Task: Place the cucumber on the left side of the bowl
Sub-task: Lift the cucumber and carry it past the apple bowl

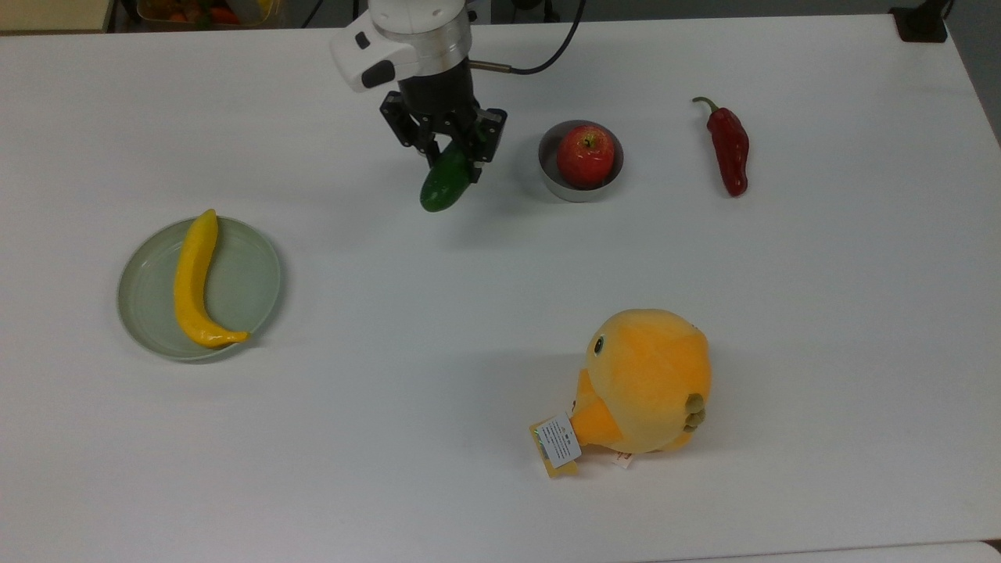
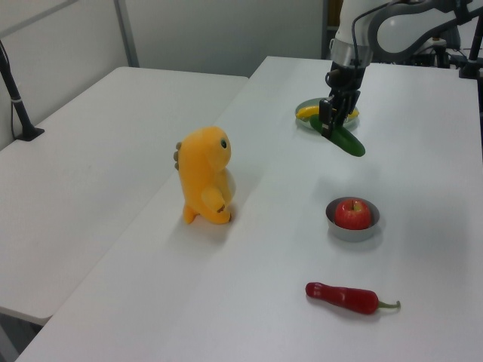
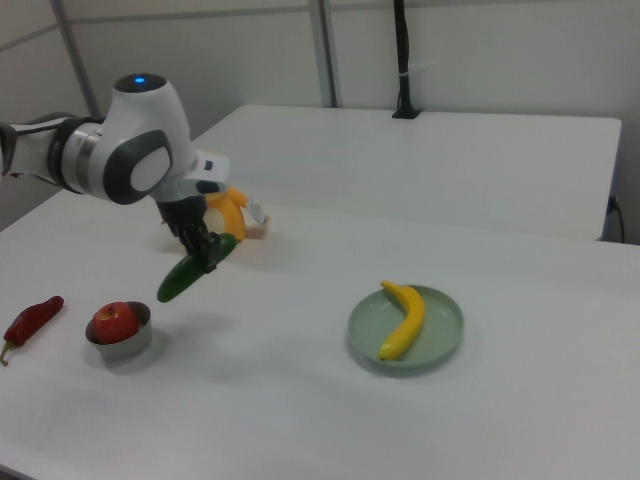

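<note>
In the top view's upper middle the gripper (image 1: 447, 150) was clamped on the cucumber (image 1: 444, 185), left of the bowl (image 1: 580, 188), while in the left view's upper right the cucumber (image 2: 346, 141) hung tilted above the table (image 2: 423, 151), and in the right view's left half it (image 3: 186, 277) hung above and right of the bowl (image 3: 120, 343).

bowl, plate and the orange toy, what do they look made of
The bowl looks like grey metal: thin straight wall with a dull sheen. The plate looks like glazed ceramic or plastic, pale green and smooth; hard to tell which. The orange toy looks like soft plush fabric, fuzzy, with a sewn-on tag.
</note>
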